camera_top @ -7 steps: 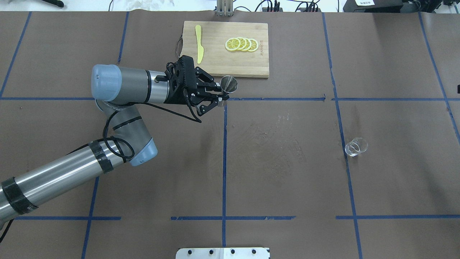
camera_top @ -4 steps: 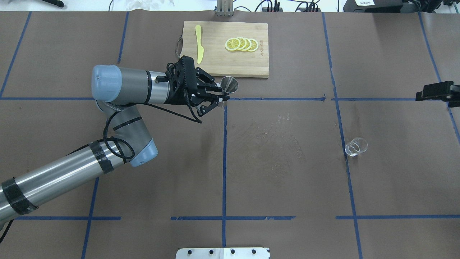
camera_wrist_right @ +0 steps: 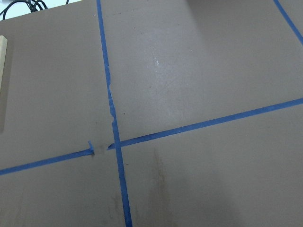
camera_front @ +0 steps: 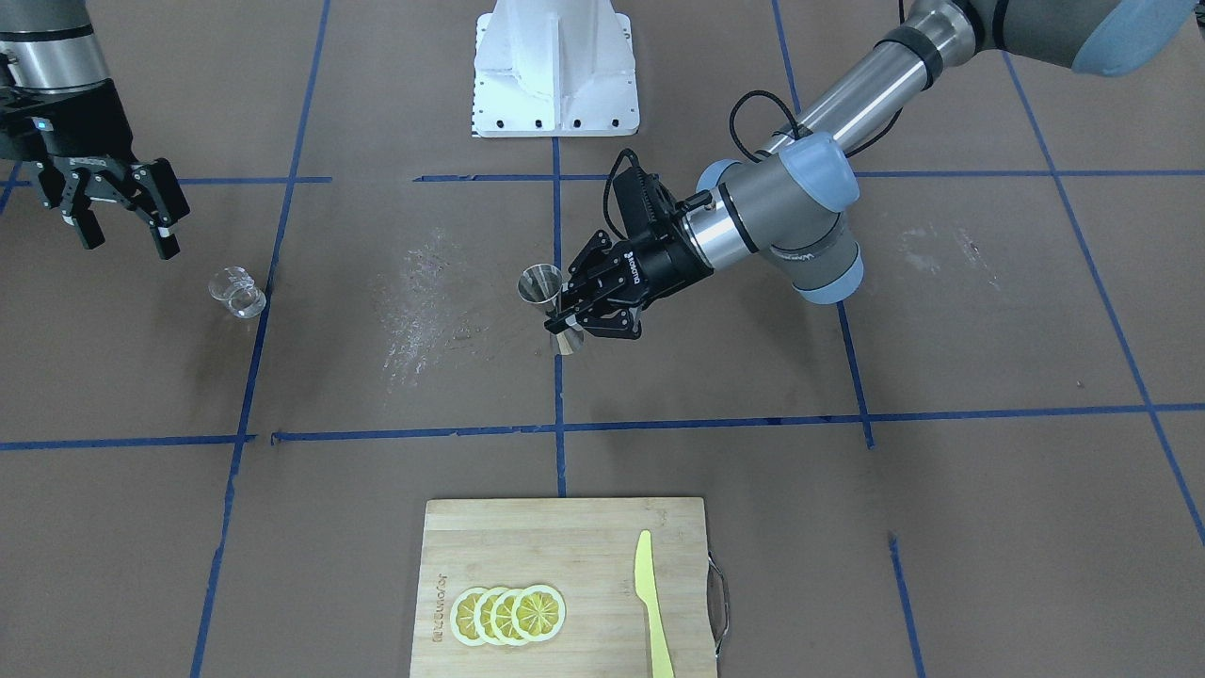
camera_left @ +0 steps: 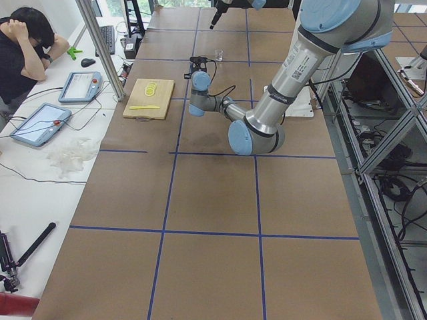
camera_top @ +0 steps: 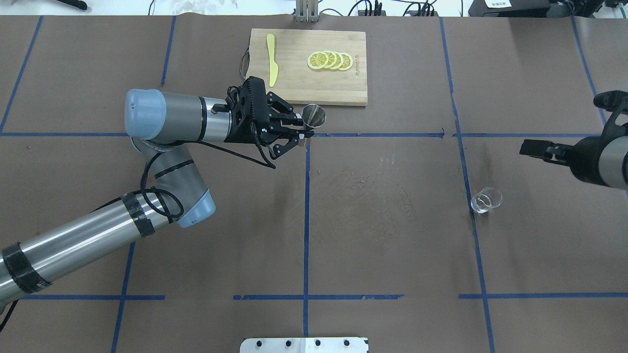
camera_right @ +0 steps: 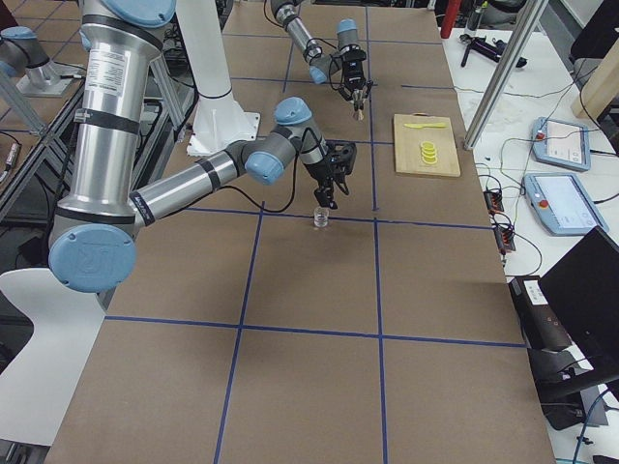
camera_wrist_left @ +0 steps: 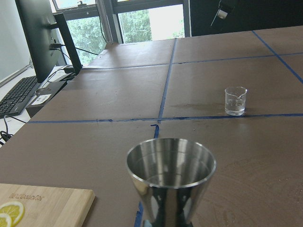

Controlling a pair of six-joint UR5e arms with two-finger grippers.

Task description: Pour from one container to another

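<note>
Left hand [camera_front: 565, 320] is closed on the waist of the steel jigger [camera_wrist_left: 170, 175], mouth up. Right hand [camera_front: 129, 240] is open, fingers spread, empty, hanging near the clear cup [camera_front: 237, 290] on the robot's side of it, not touching.

Worktop [camera_top: 392, 245]: brown paper with a blue tape grid, a pale dried smear near the middle.

Cutting board [camera_top: 309, 88] lies at the middle of the far edge, the operators' side. Yellow knife [camera_top: 271, 59] and a row of lemon slices [camera_top: 329, 61] lie on it. None of these are in play.

Jigger is held above mid-worktop, just on the robot's side of the board. Its base hangs well clear of the worktop. Left wrist view shows a shiny bowl with no liquid visible.

Cup stands upright toward the worktop's right end, well apart from the jigger. Contents too small to tell.

Progress, my read: early. Receiver is gripped and ready, nothing poured. Left to do: right hand closes on the cup, lifts it, carries it across to the jigger, and tips it over the mouth.
</note>
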